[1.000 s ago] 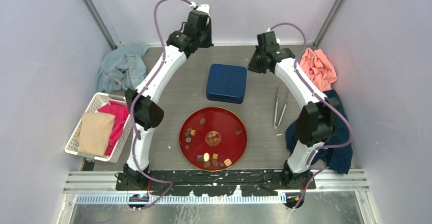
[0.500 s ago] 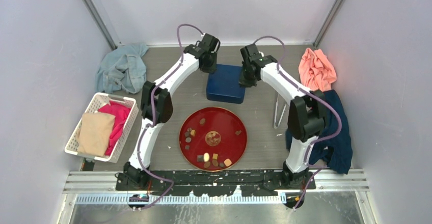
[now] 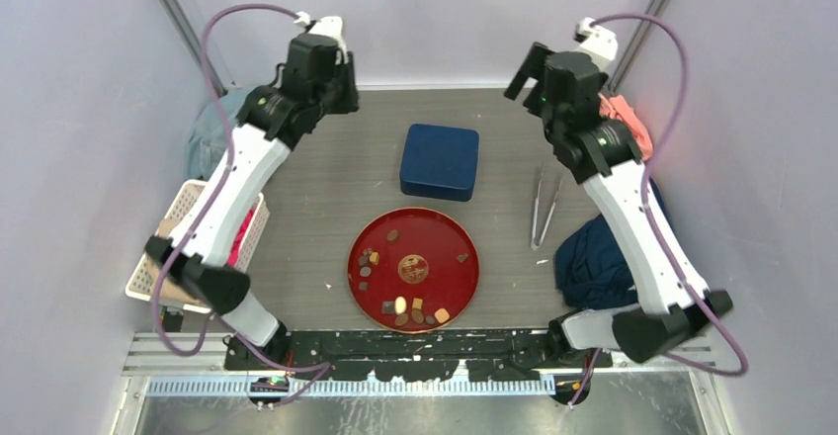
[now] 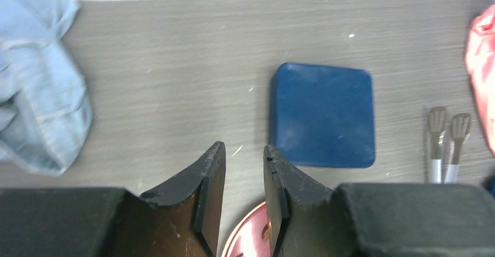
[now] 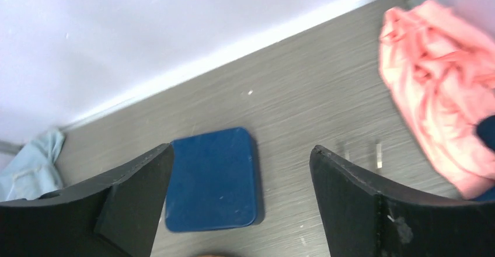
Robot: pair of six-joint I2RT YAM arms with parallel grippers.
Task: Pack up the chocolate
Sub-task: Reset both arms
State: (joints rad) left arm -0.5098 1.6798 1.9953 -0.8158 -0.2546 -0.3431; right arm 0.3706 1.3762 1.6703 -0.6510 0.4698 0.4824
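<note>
Chocolates lay scattered on the red plate near the middle of the table's near edge, most of them along the plate's near and left rim, a few further in. Just beyond the plate sat the blue box, lid on, its inside hidden. Tongs rested between box and right edge, beside the dark cloth.

Both arms were raised high toward the far corners. The left gripper held nothing, jaws narrow with a small gap. The right gripper stood spread wide, also empty.

Whether any pieces already sat in the closed box could not be told; those on the plate clearly remained out.

Risks from here, as I judge them: the pieces looked small and loose, so a pinch slightly off-centre could flick one off the plate or crush it. The plate's glossy surface might let pieces skate away from a closing jaw. The lid, gripped by one edge only, could tilt and drag the box toward the plate. Tongs, thin and flat on the table, might slip when grasped.
</note>
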